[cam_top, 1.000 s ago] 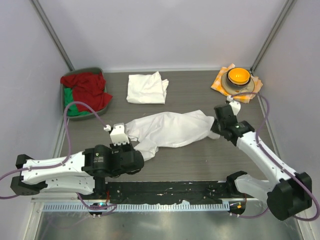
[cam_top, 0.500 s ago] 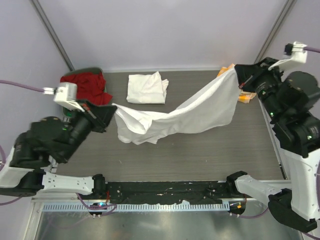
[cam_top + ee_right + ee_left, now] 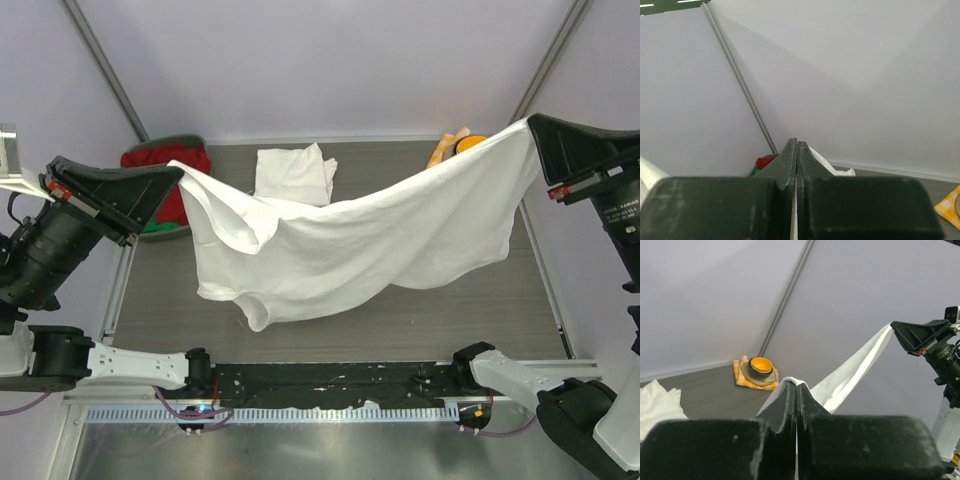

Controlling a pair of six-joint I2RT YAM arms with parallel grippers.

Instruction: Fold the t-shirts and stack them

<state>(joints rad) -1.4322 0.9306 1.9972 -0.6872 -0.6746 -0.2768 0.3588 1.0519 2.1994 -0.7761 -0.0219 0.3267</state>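
Note:
A white t-shirt hangs stretched in the air between my two grippers, sagging in the middle above the table. My left gripper is shut on its left end, high at the left side; white cloth shows over its tips. Raised at the right, my right gripper is shut on the other end, with cloth beside its closed jaws. A second white t-shirt lies folded on the table at the back centre, partly hidden behind the hanging one.
A grey bin with red and green cloths stands at the back left. An orange bowl on a plate and checked cloth sits at the back right corner. Grey walls close in the table on three sides.
Both grippers have risen from the table and moved apart, lifting the bunched white t-shirt off the surface and stretching it out between them.

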